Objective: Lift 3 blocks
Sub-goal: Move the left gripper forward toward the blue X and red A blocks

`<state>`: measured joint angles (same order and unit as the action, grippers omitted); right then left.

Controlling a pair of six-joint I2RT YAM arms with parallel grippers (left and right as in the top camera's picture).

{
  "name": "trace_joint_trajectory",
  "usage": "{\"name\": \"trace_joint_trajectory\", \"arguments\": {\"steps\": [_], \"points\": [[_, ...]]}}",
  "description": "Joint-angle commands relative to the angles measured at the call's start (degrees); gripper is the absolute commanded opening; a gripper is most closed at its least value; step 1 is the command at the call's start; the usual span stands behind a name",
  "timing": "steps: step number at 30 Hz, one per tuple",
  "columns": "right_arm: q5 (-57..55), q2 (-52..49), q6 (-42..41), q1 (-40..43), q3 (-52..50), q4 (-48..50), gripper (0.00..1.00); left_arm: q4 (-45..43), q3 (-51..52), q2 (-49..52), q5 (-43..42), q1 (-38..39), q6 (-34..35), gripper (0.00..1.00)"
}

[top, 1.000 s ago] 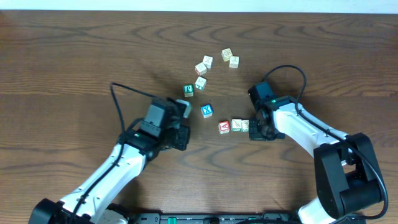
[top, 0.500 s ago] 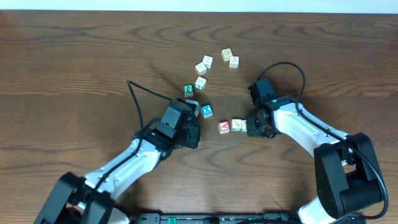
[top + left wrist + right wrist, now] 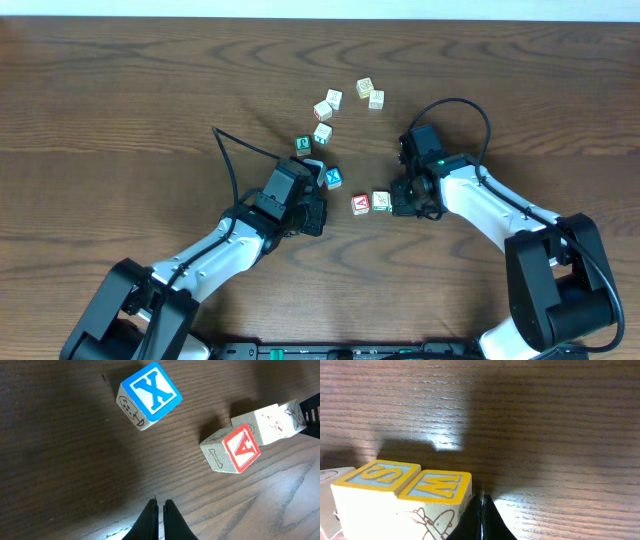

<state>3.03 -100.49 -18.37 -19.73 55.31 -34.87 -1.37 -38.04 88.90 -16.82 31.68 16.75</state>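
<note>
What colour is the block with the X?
The X block has a white face with a blue X and blue border, clearest in the left wrist view.

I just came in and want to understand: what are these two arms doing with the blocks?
A row of three blocks lies on the table. The right fingers, shut, sit at one end, beside the W block. The left fingers, shut too, are near the red A block at the other end and the blue X cube, touching neither. Nothing is lifted yet.
</note>
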Motion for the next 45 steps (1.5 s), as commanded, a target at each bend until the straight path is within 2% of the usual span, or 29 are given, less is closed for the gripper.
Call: {"name": "trace_joint_trajectory", "arguments": {"steps": [1,13,21,45], "points": [[0.55,0.63,0.83,0.35,0.09,0.26,0.01,-0.28,-0.55,0.81,-0.72,0.13,0.11,0.07],[4.22,0.63,3.02,0.35,0.09,1.57,0.01,-2.80,-0.55,0.81,-0.72,0.17,3.32,0.07],[6.78,0.63,6.29,0.35,0.09,2.14,0.01,-2.60,-0.55,0.81,-0.72,0.28,3.52,0.07],[10.99,0.63,6.86,0.13,0.09,1.88,0.01,-2.62,-0.55,0.96,-0.48,0.28,3.50,0.07]]}}
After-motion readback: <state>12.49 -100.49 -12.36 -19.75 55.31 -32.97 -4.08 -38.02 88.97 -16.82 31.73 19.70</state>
